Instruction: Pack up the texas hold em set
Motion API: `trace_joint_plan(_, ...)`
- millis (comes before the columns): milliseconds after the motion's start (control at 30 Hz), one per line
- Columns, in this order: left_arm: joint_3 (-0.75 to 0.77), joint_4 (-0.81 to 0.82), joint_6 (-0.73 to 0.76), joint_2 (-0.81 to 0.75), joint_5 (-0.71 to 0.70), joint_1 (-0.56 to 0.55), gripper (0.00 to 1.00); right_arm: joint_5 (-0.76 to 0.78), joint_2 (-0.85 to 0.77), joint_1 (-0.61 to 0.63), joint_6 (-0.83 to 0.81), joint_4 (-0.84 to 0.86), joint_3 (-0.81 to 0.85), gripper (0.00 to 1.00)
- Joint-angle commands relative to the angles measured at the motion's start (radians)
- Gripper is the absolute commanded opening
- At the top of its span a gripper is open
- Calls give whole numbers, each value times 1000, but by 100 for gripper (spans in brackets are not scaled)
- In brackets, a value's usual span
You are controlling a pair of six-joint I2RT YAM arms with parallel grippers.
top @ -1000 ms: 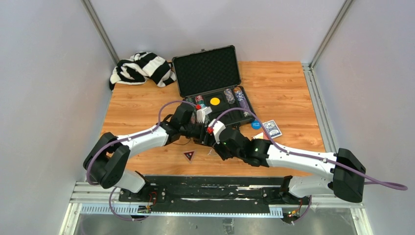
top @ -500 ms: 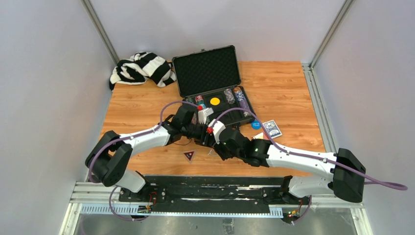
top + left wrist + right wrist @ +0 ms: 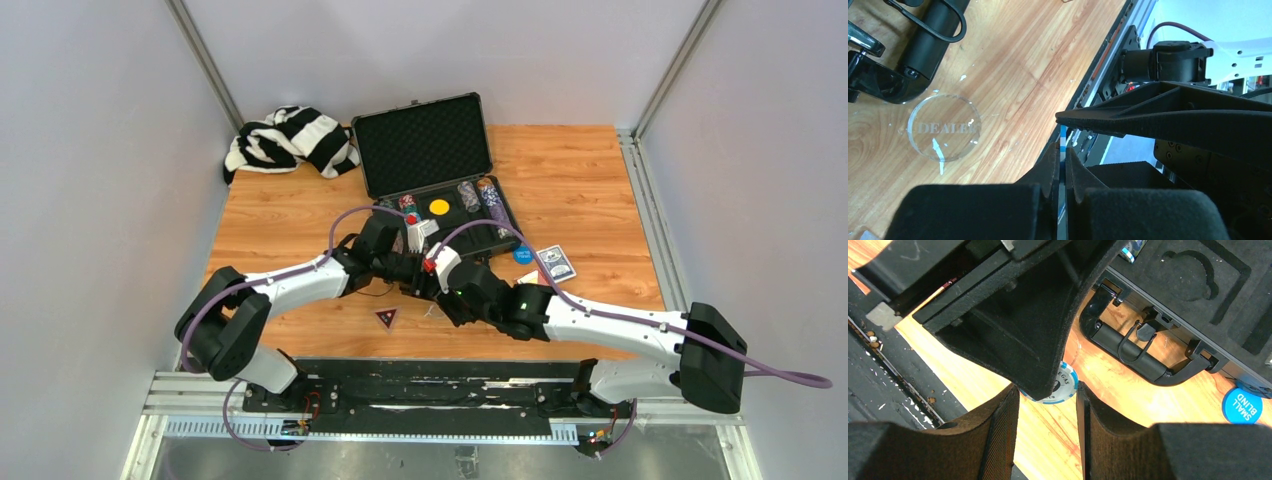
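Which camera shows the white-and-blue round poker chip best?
Right wrist: the poker chip faces the lens, lettering partly visible. Left wrist shows only its thin edge in the left gripper; top external shows none of it.

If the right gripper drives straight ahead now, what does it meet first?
Either the blue-and-white poker chip or the left gripper that pinches it. Depth is unclear, so which comes first can't be told, nor whether the right gripper already touches the chip.

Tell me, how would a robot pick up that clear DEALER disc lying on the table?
By its rim, from straight above. The DEALER disc lies flat on the wooden table, so only opposite edges offer a hold. Probably keep clear of the case handle beside it.
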Motion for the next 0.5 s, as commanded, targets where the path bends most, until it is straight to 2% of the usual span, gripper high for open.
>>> trace_joint_plan(0,35,-27,67,-4,-42,-3,0,9,-12,10,-3,29,-3,41)
trace_joint_plan(100,63,-33,145,-1,-63,17,0,10,-40,10,-9,6,-10,47)
trace_joint_plan(200,63,102,118,8,-49,74,0,6,-97,10,-10,-23,-46,52)
trace_joint_plan(267,95,108,159,20,-46,101,0,15,-160,10,-5,-31,-93,53)
trace_joint_plan(400,192,-32,411,33,-151,115,0,91,-297,8,2,-24,-169,53)
trace_joint_plan(467,250,-117,544,60,-146,115,0,141,-328,7,-7,-15,-184,53)
